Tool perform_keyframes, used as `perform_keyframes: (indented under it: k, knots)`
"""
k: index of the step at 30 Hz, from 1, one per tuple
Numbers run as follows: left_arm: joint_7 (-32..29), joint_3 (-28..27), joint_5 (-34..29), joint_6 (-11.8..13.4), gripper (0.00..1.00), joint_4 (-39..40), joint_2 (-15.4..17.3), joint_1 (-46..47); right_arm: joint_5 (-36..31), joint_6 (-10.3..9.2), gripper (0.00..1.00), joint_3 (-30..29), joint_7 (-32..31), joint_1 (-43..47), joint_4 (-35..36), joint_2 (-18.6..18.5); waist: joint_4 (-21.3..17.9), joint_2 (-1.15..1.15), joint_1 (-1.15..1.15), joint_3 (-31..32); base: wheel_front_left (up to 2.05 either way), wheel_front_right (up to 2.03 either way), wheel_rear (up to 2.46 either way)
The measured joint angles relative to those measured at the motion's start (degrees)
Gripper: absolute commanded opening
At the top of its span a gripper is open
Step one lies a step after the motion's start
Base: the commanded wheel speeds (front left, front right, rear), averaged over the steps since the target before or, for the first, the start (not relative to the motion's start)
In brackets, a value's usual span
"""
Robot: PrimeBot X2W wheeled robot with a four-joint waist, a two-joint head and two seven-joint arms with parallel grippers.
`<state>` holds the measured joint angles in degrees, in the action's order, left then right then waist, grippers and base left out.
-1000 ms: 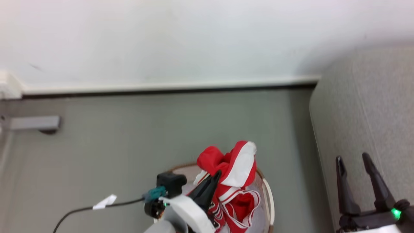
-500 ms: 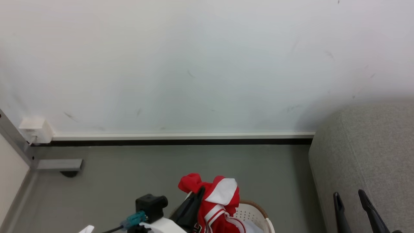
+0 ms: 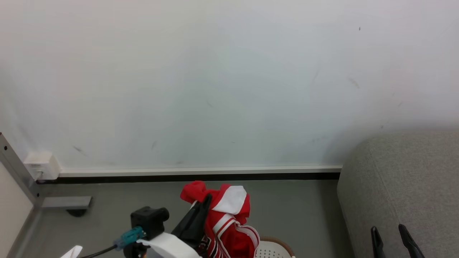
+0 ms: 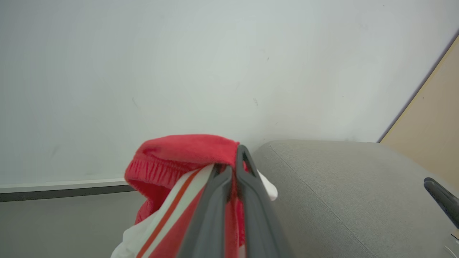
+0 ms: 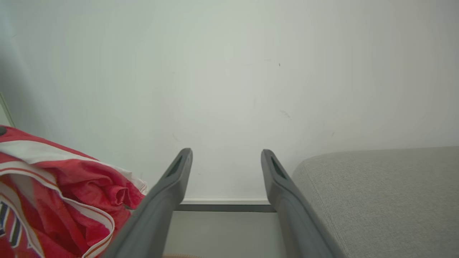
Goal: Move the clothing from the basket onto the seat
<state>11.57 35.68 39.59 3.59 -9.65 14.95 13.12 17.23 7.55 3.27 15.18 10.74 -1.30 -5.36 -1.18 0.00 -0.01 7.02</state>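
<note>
The red clothing [image 3: 224,218] with white trim hangs bunched from my left gripper [image 3: 206,199], which is shut on its top fold above the basket [image 3: 278,247]. Just the basket's white perforated wall and brown rim peek in at the head view's bottom edge. In the left wrist view the two dark fingers [image 4: 247,186] pinch the red cloth [image 4: 179,154], with the grey seat [image 4: 333,186] just to the right. My right gripper [image 3: 388,229] stands open in front of the seat [image 3: 401,186], nothing between its fingers [image 5: 175,175]. The clothing [image 5: 53,193] appears at the left of the right wrist view.
A white wall with a pale skirting board [image 3: 197,171] runs behind the grey floor [image 3: 143,204]. A white socket box [image 3: 40,165] and a grey metal foot [image 3: 66,202] sit at the far left. A tan panel [image 4: 430,118] stands beyond the seat.
The head camera has tilted up, so the wall takes more of the picture. My left gripper has lifted the clothing up out of the basket. The right gripper stays open.
</note>
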Motion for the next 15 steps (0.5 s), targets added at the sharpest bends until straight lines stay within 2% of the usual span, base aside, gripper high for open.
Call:
perform_keyframes:
  k: [9, 15]
  knots:
    - [-1.4, 0.02, -0.09, 0.57, 0.0, 1.77, 0.88, 0.61, -0.15, 0.0, 1.0, 1.36, 0.0, -0.12, 0.03, 0.02, 0.38, 0.0, 0.01, -0.14, 0.0, 0.0, 0.0]
    - [-1.51, 0.25, -0.14, 0.59, 0.0, 2.13, 0.98, 0.96, -1.38, 0.0, 1.0, 3.57, 0.0, -0.93, 1.08, -1.22, 0.48, 0.0, 0.01, -0.13, 0.0, 0.0, 0.0]
